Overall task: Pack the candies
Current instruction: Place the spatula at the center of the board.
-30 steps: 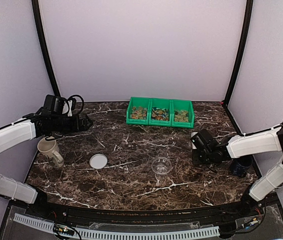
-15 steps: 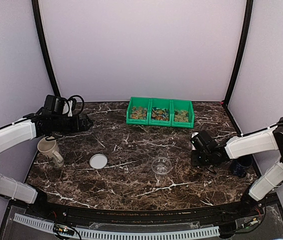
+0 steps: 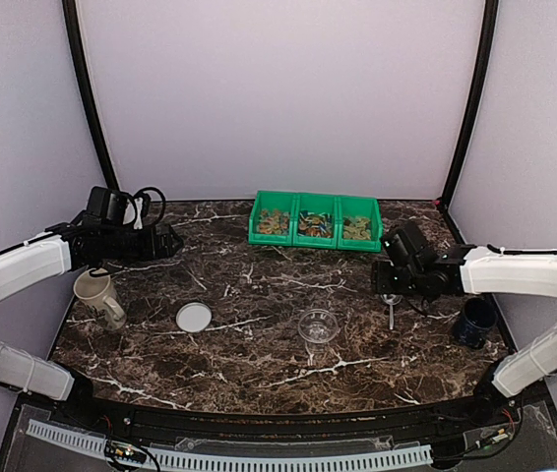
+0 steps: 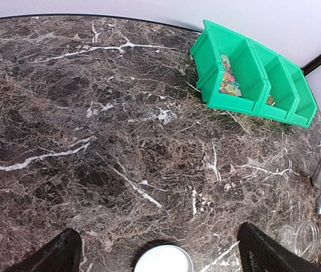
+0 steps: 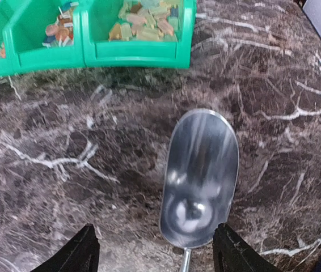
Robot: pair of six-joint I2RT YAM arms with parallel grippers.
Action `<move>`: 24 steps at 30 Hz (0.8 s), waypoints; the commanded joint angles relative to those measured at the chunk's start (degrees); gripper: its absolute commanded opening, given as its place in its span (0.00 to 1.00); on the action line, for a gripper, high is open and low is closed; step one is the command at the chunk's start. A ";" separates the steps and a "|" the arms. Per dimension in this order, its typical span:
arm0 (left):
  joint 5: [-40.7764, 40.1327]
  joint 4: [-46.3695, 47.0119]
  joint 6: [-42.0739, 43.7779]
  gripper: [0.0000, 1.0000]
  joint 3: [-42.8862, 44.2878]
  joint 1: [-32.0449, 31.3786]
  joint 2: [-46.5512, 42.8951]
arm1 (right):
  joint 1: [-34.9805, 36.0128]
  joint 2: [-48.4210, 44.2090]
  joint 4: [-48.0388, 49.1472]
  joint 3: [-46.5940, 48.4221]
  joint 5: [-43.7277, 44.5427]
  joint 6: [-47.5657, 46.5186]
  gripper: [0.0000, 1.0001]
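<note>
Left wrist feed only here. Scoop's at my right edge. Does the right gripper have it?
Observer: No. In the right wrist view the scoop lies on the table, and the right gripper is above it with its jaws apart, not touching it.
Operator: Anything in the scoop?
Observer: Its bowl looks empty, though that picture is blurred.
Operator: Far bin compartments stocked? I barely see into them.
Observer: Yes. The top view shows candies in all three compartments of the green bin.
</note>
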 commanded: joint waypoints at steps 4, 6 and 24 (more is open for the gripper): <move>0.27 0.86 -0.50 0.99 -0.86 0.43 -0.57 | -4.93 2.72 0.98 9.85 1.67 -3.92 0.70; 0.42 0.94 -0.51 0.99 -0.97 0.38 -0.62 | -6.72 5.96 1.71 14.07 0.68 -5.70 0.70; 1.18 1.04 -0.16 0.99 -0.90 0.47 -0.90 | -23.38 36.77 -0.02 42.79 -12.52 -12.54 0.66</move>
